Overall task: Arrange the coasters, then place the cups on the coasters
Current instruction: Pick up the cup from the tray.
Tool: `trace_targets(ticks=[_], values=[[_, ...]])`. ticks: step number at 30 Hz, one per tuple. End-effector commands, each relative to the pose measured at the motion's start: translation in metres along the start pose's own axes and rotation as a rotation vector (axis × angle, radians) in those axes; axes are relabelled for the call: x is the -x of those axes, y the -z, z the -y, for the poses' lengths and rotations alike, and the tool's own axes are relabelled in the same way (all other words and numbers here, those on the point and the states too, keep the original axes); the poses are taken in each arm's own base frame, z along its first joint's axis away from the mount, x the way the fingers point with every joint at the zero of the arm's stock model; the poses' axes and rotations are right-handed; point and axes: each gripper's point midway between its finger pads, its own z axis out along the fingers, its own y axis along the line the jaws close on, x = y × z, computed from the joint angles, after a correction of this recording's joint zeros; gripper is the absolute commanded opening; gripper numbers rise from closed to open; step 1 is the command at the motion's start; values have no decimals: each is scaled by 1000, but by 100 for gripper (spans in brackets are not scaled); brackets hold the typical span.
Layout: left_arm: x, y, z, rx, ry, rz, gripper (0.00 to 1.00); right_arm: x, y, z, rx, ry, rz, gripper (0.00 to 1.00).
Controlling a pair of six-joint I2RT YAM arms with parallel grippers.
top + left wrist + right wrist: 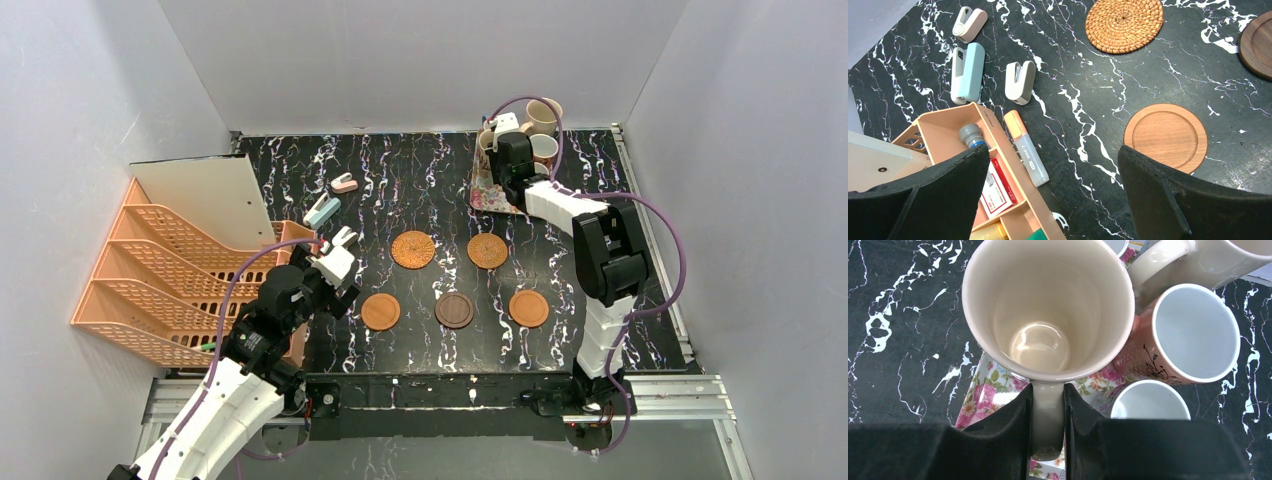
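Five coasters lie mid-table: two woven (pixel 413 249) (pixel 487 250), two smooth orange-brown (pixel 380 311) (pixel 528 308) and a dark one (pixel 454 310). The cups stand clustered on a floral tray (pixel 490 195) at the back right. My right gripper (pixel 1048 410) is shut on the handle of a large beige cup (pixel 1048 305), reaching from the near side; in the top view it (pixel 500 140) is over the tray. Beside that cup stand a pinkish cup (pixel 1193 335), a small white-lined cup (pixel 1150 400) and another beige cup (pixel 1198 260). My left gripper (pixel 1053 155) hangs open and empty near the left smooth coaster (pixel 1165 136).
An orange mesh organizer (pixel 170 275) fills the left side; its front bin (pixel 948 130) holds pens and a small red box. Three stapler-like items (pixel 344 182) (pixel 322 210) (pixel 343 238) and a highlighter (pixel 1026 148) lie beside it. Grey walls enclose the table.
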Motion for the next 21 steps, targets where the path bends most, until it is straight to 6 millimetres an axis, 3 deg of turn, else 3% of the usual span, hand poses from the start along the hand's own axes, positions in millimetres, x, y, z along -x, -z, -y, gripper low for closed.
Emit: trace_targets(ticks=[1, 7, 21], values=[[-5, 0, 2, -7, -3, -14, 98, 31, 9, 6, -24, -18, 103, 1], [-5, 0, 2, -7, -2, -14, 98, 55, 29, 11, -18, -44, 208, 1], [-5, 0, 2, -6, -3, -15, 98, 117, 99, 21, 38, -89, 442, 1]])
